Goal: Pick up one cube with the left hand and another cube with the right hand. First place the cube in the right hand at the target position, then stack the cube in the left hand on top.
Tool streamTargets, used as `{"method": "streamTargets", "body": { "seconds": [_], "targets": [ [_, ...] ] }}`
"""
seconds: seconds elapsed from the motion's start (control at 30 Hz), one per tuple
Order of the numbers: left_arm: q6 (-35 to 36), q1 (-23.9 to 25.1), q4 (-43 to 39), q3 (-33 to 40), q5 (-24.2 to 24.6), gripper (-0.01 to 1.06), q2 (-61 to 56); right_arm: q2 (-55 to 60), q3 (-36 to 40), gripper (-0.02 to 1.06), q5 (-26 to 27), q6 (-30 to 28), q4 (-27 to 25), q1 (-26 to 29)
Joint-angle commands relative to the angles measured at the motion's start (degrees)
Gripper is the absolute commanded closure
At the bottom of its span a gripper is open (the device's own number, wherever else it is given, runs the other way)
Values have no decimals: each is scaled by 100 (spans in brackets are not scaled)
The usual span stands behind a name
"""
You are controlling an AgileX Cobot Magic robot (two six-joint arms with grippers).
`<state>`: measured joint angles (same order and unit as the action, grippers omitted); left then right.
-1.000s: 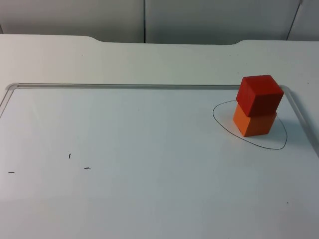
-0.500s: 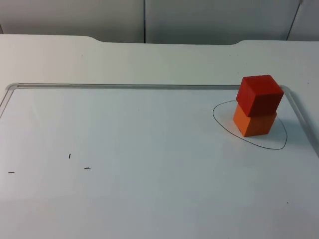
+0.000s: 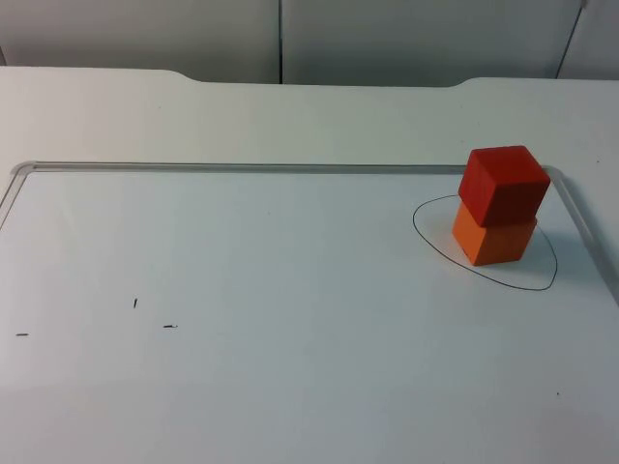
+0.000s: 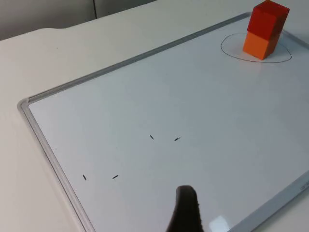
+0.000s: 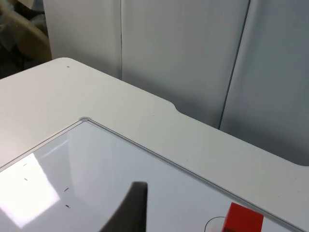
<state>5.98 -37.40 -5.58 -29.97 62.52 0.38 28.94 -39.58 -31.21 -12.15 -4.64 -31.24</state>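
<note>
- The white table (image 3: 290, 116) runs back to a grey wall (image 3: 387, 39) at the far side.
- A whiteboard (image 3: 290, 290) with a pale metal frame lies flat on the table and takes up most of the near part of it.
- At the far right corner of the whiteboard a thin black loop (image 3: 542, 287) is drawn, and the two cubes stand inside it.
- The red cube (image 3: 504, 184) sits on top of the orange cube (image 3: 493, 240), turned a little against it, so its corners overhang.
- A few short black pen marks (image 3: 135, 303) dot the near left part of the whiteboard, well apart from the cubes.
- The left gripper (image 4: 186, 212) hangs over the near left of the whiteboard; I cannot tell how its claw stands.
- The right gripper (image 5: 129, 210) hangs above the whiteboard; I cannot tell its claw's state either.
</note>
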Motion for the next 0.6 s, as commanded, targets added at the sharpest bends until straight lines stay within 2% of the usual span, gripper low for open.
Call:
{"method": "streamTargets", "body": {
  "seconds": [0.0,0.57],
  "targets": [
    [-108,-8,66,14,-8,42,-38,-21,24,10,21,-47,-20,-21],
    [-329,-8,115,54,-52,42,-38,-21,24,10,27,-88,-20,-21]
  ]
}}
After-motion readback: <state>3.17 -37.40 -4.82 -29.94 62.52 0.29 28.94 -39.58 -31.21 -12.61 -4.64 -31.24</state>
